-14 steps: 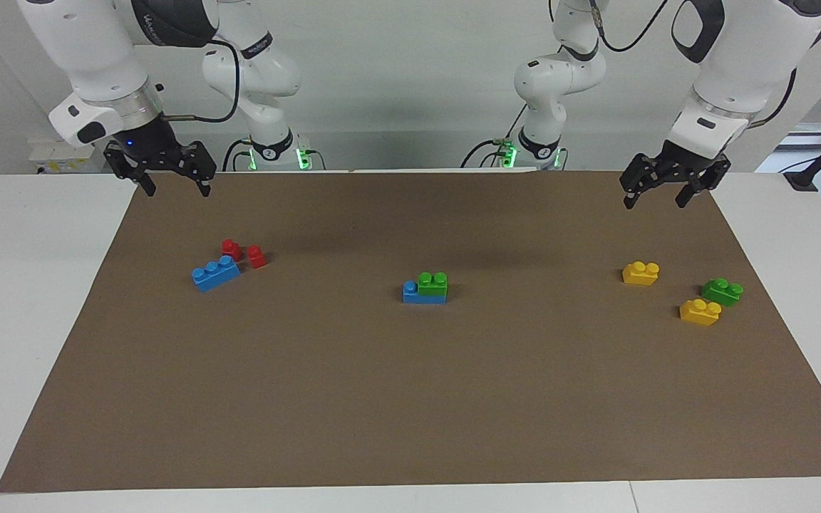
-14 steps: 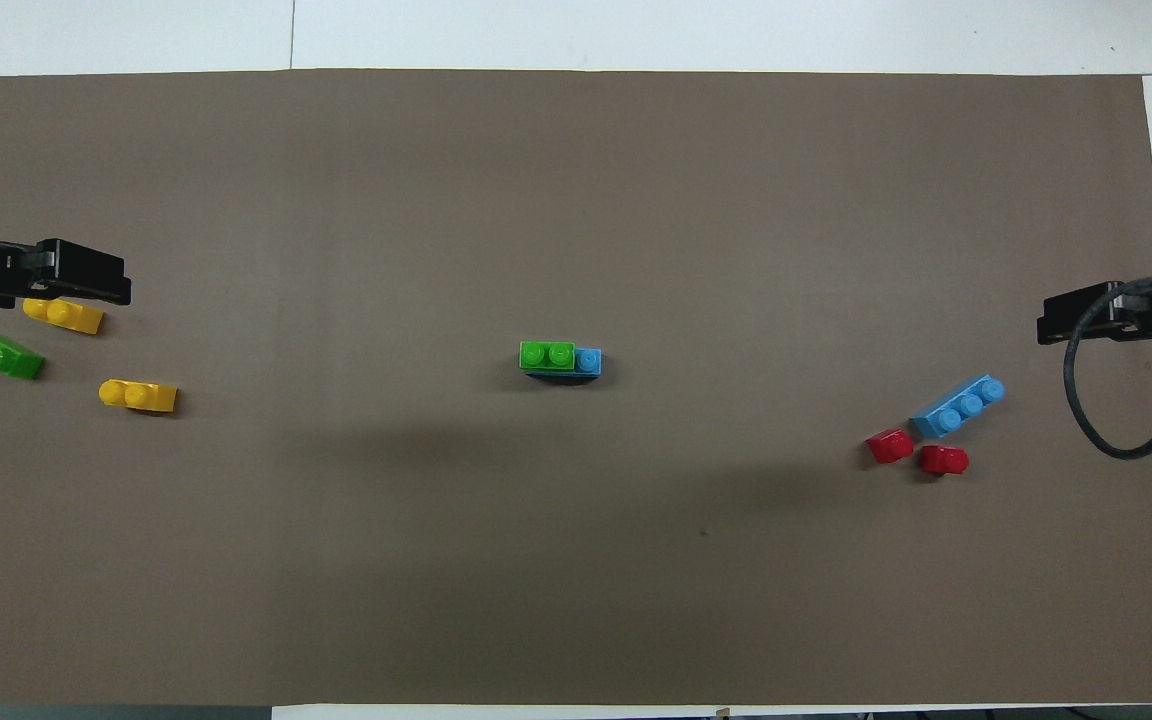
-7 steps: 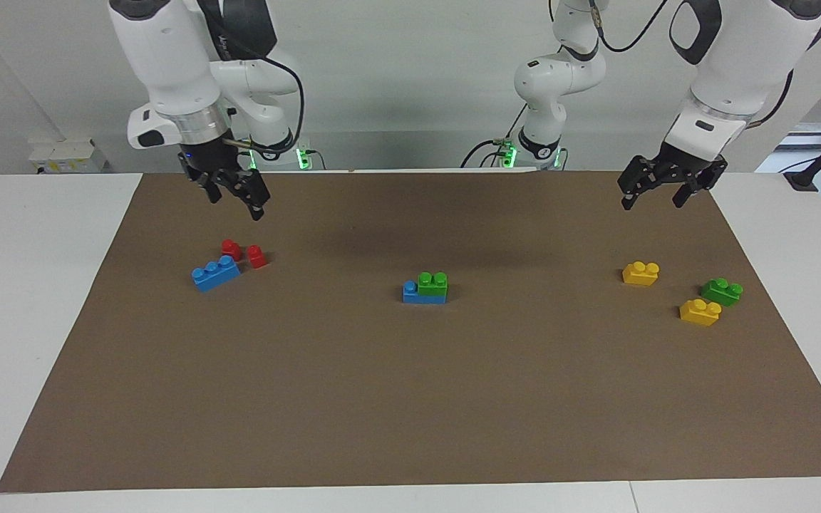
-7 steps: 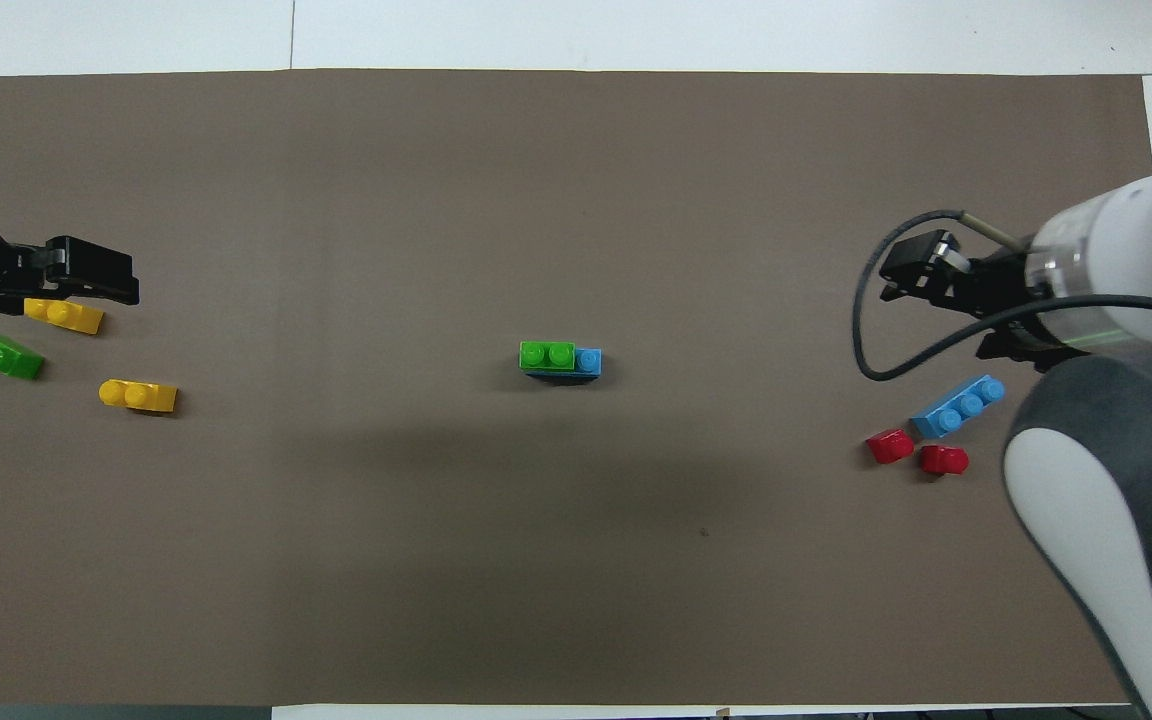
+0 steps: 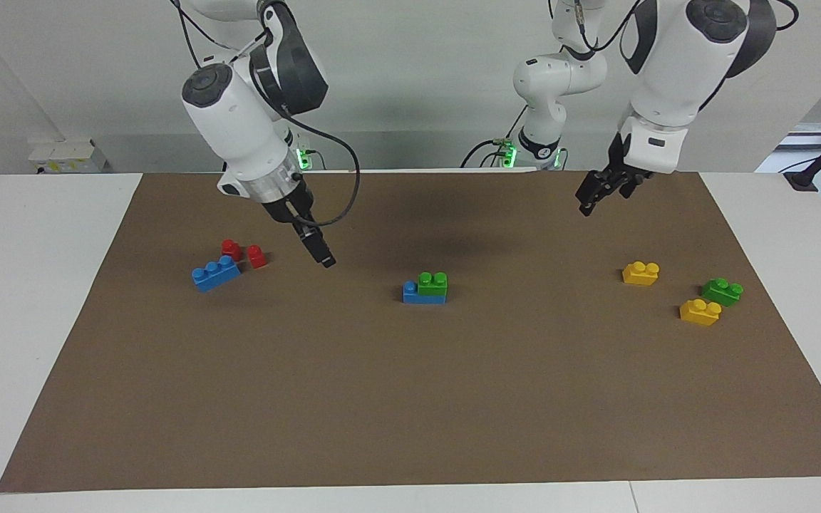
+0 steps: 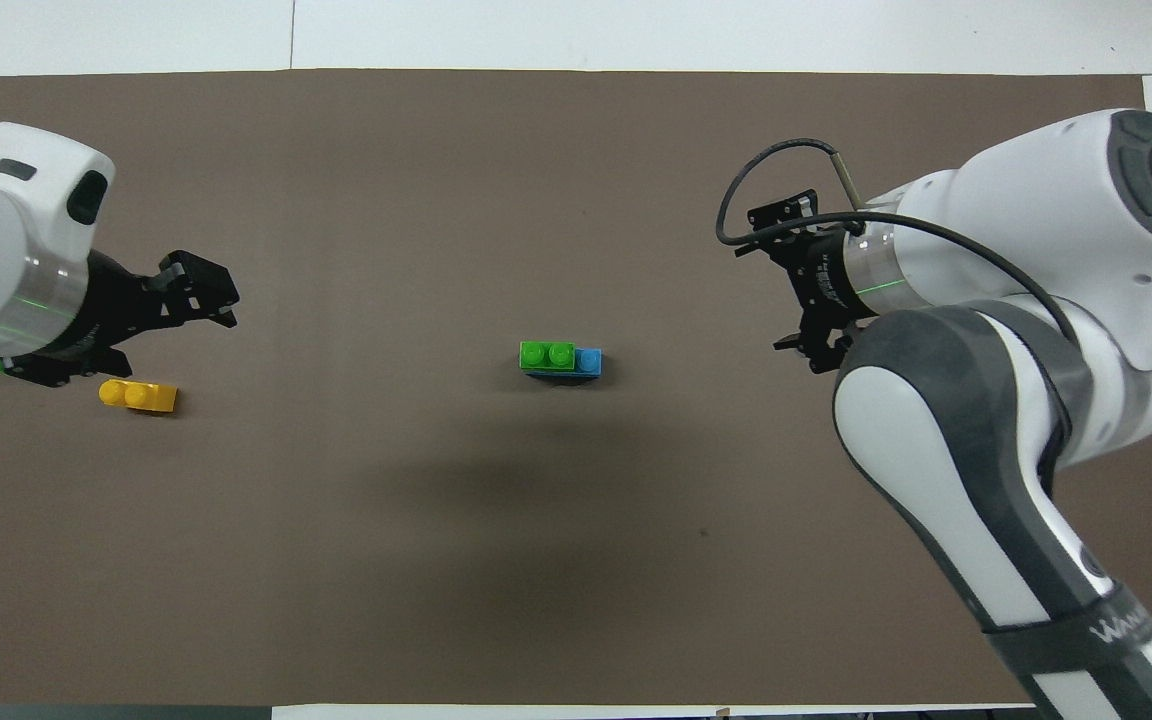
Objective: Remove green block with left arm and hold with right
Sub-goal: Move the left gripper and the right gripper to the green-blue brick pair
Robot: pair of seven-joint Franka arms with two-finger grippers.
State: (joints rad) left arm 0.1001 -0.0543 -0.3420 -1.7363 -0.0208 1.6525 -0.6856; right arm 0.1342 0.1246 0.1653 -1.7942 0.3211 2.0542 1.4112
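A green block (image 5: 432,283) sits pressed on one end of a blue three-stud brick (image 5: 414,293) in the middle of the brown mat; the overhead view shows the block (image 6: 547,354) and the brick (image 6: 589,360) too. A second green block (image 5: 722,291) lies loose at the left arm's end. My right gripper (image 5: 323,258) hangs open and empty above the mat, between the red blocks and the stack, tilted toward the stack; it also shows in the overhead view (image 6: 771,285). My left gripper (image 5: 591,203) is open and empty, in the air over the mat beside the yellow bricks; the overhead view shows it too (image 6: 216,300).
Two yellow bricks (image 5: 641,273) (image 5: 700,312) lie near the loose green block. Two red blocks (image 5: 231,248) (image 5: 257,256) and a loose blue brick (image 5: 215,273) lie at the right arm's end. In the overhead view the arms hide most of these; one yellow brick (image 6: 138,396) shows.
My right arm has swung in from its end of the table toward the middle, with the gripper lower and turned edge-on. My left gripper has shifted a little toward the middle. The blocks have not moved.
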